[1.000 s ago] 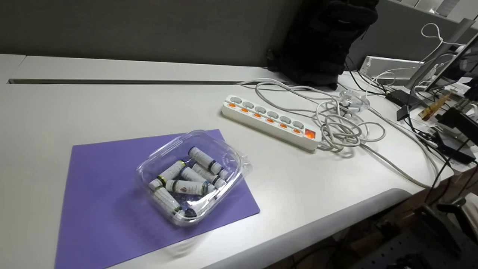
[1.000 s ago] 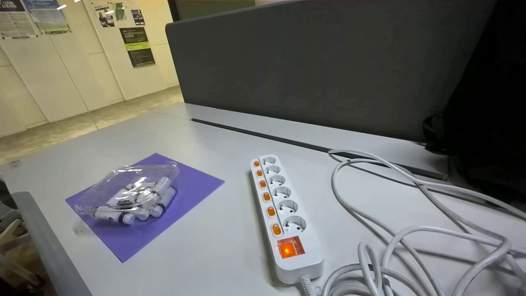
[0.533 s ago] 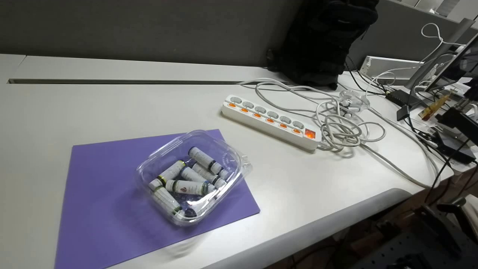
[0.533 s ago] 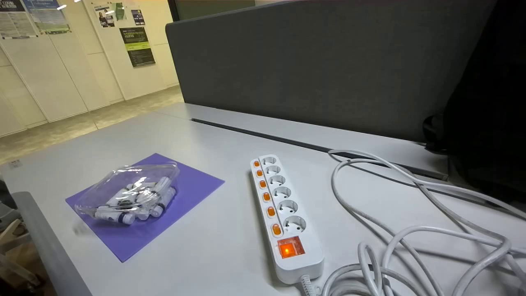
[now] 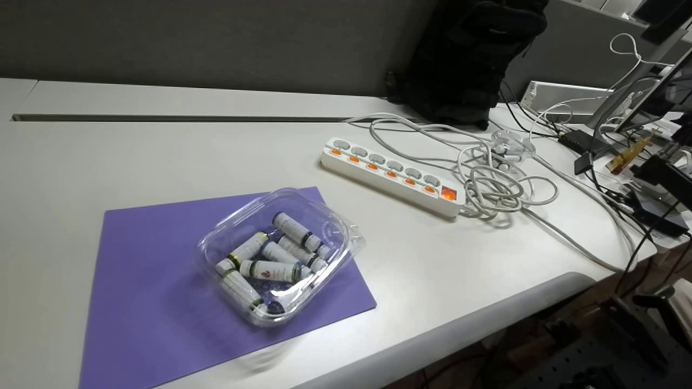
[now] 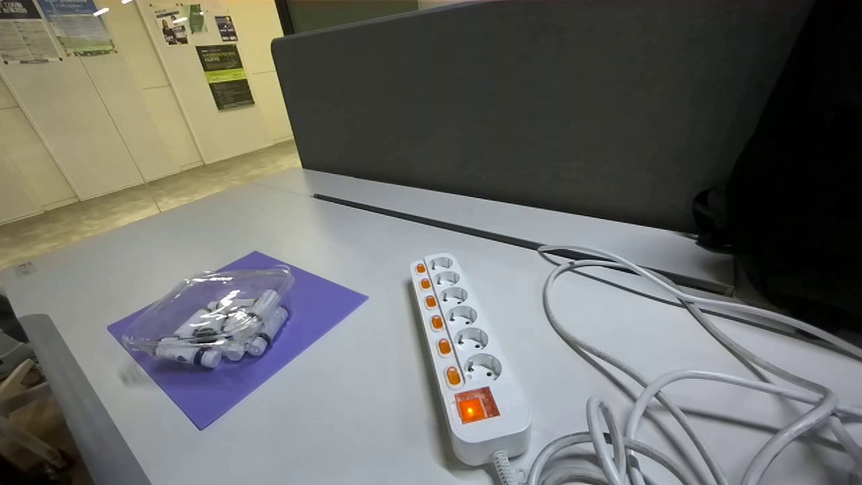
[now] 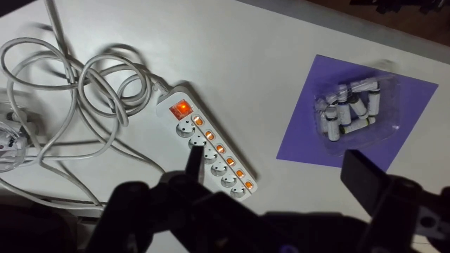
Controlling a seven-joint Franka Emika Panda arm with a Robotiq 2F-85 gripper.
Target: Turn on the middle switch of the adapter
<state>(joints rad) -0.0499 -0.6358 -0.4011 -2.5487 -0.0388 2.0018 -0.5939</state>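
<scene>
The adapter is a long white power strip that lies on the table in both exterior views and in the wrist view. It has a row of small orange switches beside its sockets. The middle switch is one of two sharing the row's centre; it also shows in the exterior views. Which way it is set cannot be told. My gripper is open and empty above the table. Its left finger overlaps the strip's socket side; its right finger overlaps the purple sheet.
A clear tray of small white bottles stands on a purple sheet. The strip's larger end switch glows orange-red. White cord lies coiled by that end. A black backpack leans on the grey partition.
A dark shape, perhaps part of my arm, has come into an exterior view at the top right corner. The strip, tray and cord have not moved.
</scene>
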